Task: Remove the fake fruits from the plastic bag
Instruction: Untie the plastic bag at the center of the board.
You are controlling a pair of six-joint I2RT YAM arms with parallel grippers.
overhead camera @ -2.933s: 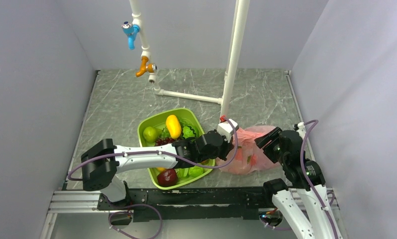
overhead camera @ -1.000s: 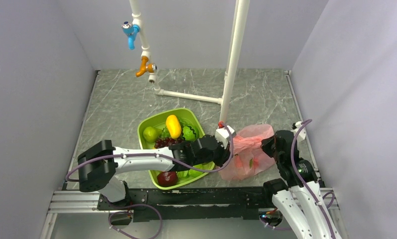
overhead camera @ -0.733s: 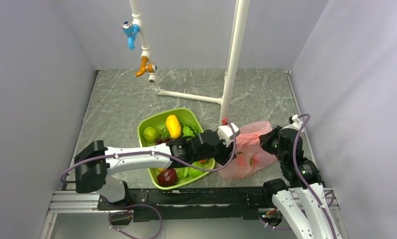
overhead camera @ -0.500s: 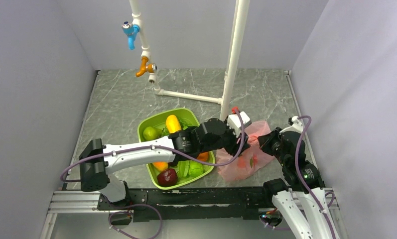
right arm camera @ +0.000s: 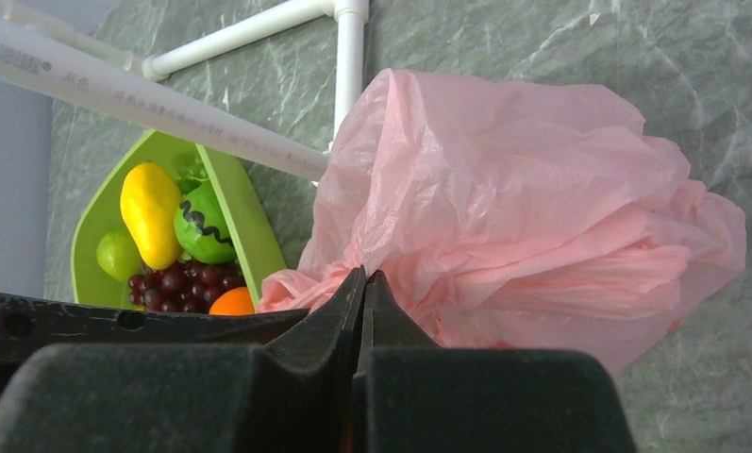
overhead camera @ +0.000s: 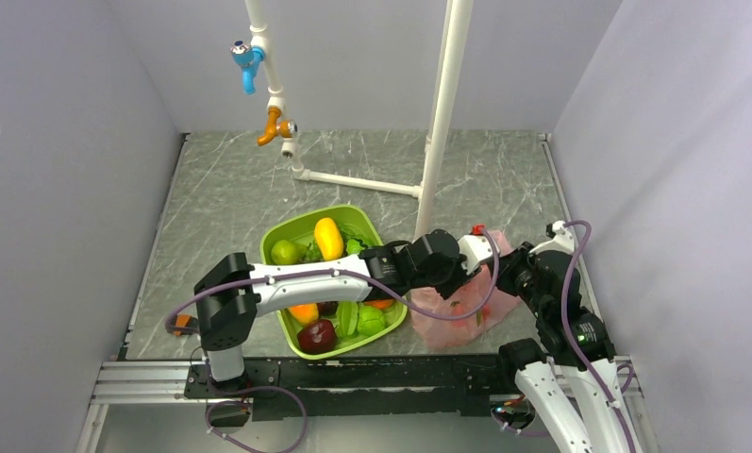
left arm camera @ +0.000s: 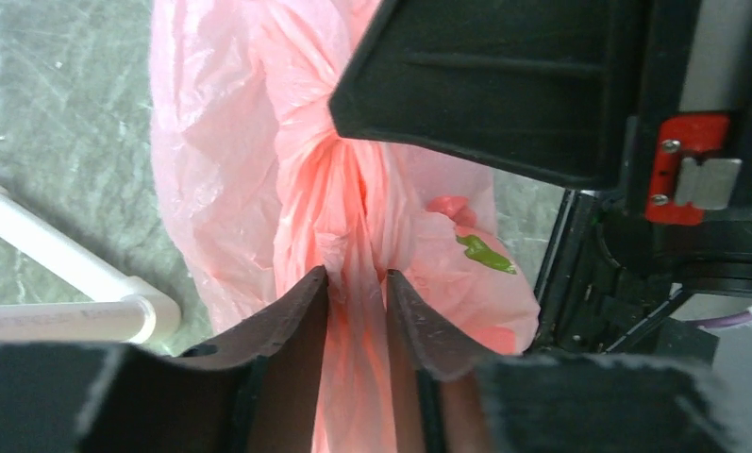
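Observation:
The pink plastic bag point(overhead camera: 452, 307) lies on the table right of the tray, gathered upward at its top. My left gripper point(left arm camera: 356, 276) has come across the tray, and its two fingers press on either side of a bunched fold of the bag point(left arm camera: 259, 142). My right gripper point(right arm camera: 364, 276) is shut, its tips pinching a thin edge of the bag point(right arm camera: 542, 189) from the right side point(overhead camera: 510, 274). The fake fruits stay inside the bag. Only a reddish patch point(left arm camera: 452, 206) and a green mark point(left arm camera: 485, 253) show through the film.
A green tray point(overhead camera: 266, 250) left of the bag holds a yellow mango point(overhead camera: 328, 238), grapes, an orange, a dark maroon apple point(overhead camera: 317, 335) and green pieces. A white pipe post point(overhead camera: 440, 123) rises just behind the bag, with a low pipe point(overhead camera: 358, 181) along the table. Walls close in on both sides.
My left arm swung right from the tray's edge to the bag's top, opened its jaws, then closed them on a fold. The right gripper closed on the bag and rose slightly.

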